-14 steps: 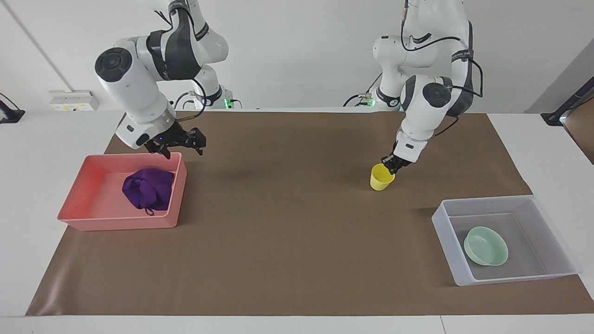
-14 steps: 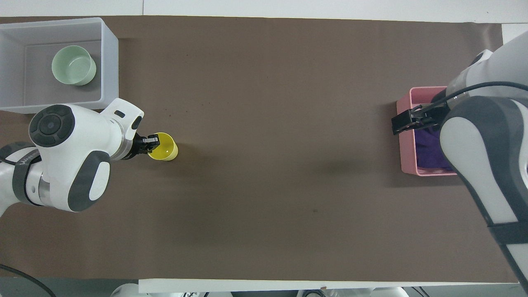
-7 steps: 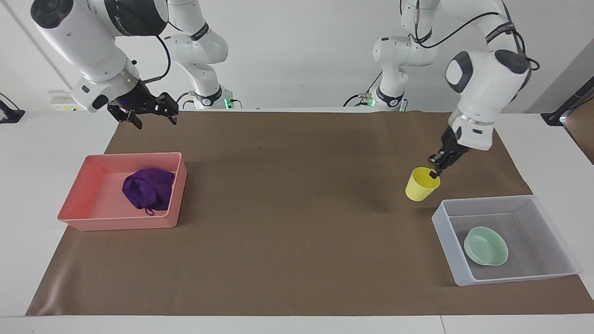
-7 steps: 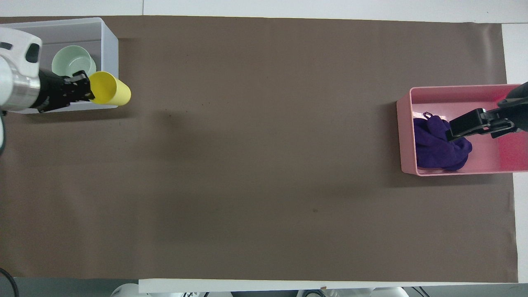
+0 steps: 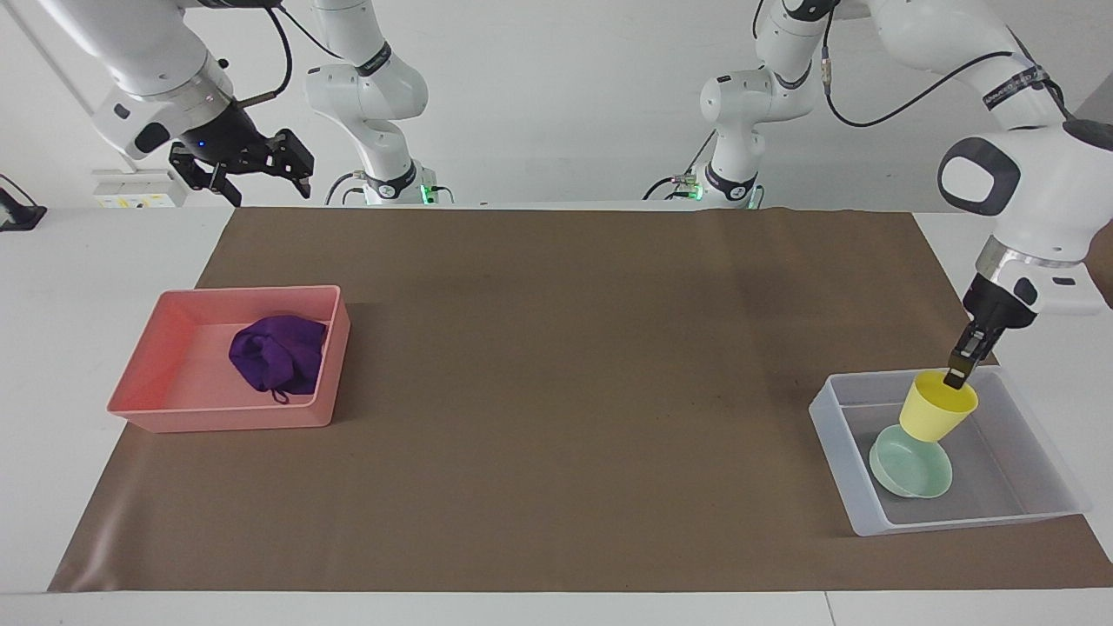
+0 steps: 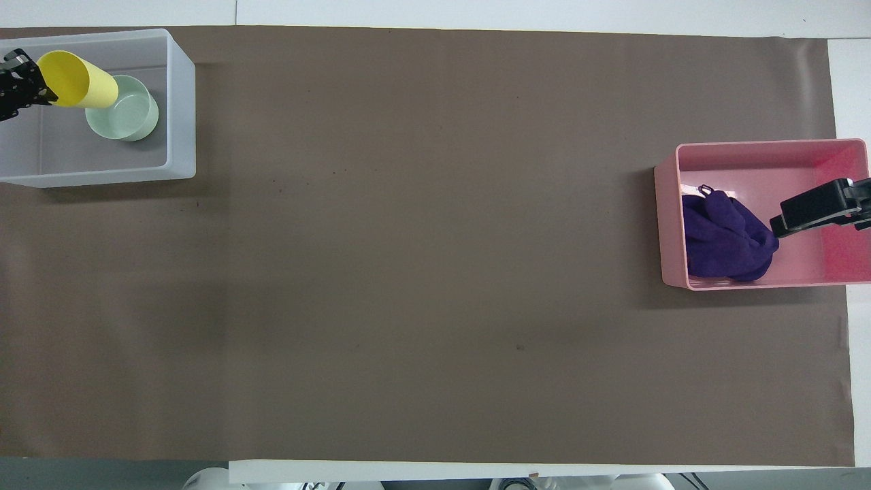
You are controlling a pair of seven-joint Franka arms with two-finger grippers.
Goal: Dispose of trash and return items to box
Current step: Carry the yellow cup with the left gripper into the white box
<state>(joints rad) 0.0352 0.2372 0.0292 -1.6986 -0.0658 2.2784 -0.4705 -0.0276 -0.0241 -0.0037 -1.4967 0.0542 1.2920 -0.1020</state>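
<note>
My left gripper (image 5: 956, 376) is shut on the rim of the yellow cup (image 5: 937, 410) and holds it tilted in the air over the translucent grey box (image 5: 835, 409). The cup's base hangs just above the mint-green bowl (image 5: 913, 474), which lies in the box. In the overhead view the cup (image 6: 78, 82) overlaps the bowl (image 6: 129, 112) inside the box (image 6: 180, 102). The purple rag (image 5: 276, 352) lies in the pink tray (image 5: 174, 348). My right gripper (image 5: 259, 183) is open and empty, raised high over the table edge near the pink tray.
A brown mat (image 5: 556, 391) covers the table. The pink tray (image 6: 748, 156) with the rag (image 6: 725, 238) stands at the right arm's end, the box at the left arm's end. One right finger (image 6: 810, 212) shows over the pink tray from above.
My left gripper lifted the yellow cup off the mat and carried it over the box, above the bowl. My right gripper rose from the pink tray's edge and drew back.
</note>
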